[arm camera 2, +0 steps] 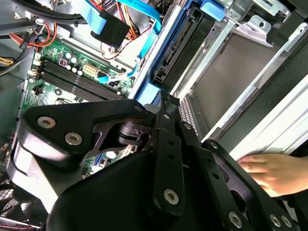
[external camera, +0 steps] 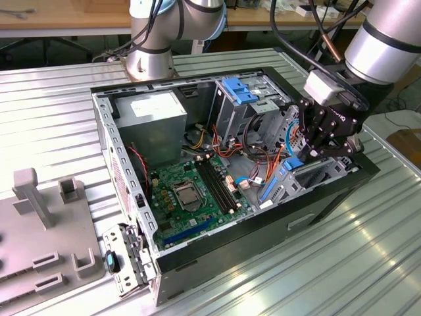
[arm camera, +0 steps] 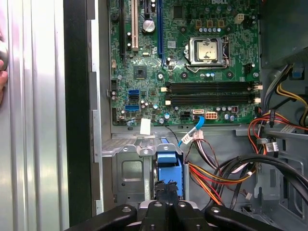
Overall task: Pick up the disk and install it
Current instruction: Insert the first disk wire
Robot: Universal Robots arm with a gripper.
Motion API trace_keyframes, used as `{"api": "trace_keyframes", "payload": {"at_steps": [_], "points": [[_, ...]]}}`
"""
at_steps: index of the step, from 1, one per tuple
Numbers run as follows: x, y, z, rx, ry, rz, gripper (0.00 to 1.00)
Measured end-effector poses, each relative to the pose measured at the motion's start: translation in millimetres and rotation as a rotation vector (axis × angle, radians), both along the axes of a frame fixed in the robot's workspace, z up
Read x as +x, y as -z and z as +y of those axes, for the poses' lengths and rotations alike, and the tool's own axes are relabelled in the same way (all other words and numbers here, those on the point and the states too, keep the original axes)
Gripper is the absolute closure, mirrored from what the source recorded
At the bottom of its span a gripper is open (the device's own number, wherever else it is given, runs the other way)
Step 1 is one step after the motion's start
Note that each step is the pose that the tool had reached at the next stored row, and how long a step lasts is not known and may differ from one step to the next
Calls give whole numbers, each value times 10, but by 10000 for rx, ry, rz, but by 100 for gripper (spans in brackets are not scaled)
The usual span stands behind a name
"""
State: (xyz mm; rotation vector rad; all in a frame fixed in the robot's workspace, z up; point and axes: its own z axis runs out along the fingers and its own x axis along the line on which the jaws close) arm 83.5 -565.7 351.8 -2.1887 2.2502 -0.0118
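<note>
The disk (external camera: pixel 279 181), dark with bright blue rails, sits tilted in the metal bay at the front corner of the open computer case (external camera: pixel 125 171), on the exterior view's right. My gripper (external camera: pixel 314 153) hangs right over it. In the second wrist view the gripper (arm camera 2: pixel 161 103) meets the blue end of the disk (arm camera 2: pixel 175 53), which lies between the bay's metal walls. In the first wrist view the gripper (arm camera: pixel 166 187) has its fingers together, in front of the disk's (arm camera: pixel 168 166) blue end.
Inside the case are the green motherboard (external camera: pixel 191 194), the grey power supply (external camera: pixel 154 122), a drive cage with a blue clip (external camera: pixel 240 92) and loose cables (external camera: pixel 256 158). A grey fixture (external camera: pixel 46 224) lies beside the case. A person's hand (arm camera 2: pixel 269 171) rests outside the case wall.
</note>
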Motion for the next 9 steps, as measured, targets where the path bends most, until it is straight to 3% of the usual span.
{"api": "trace_keyframes", "payload": {"at_steps": [4,9], "points": [[45,1,0,0,-28,0,89],[60,1,0,0,-698,0,89]]}}
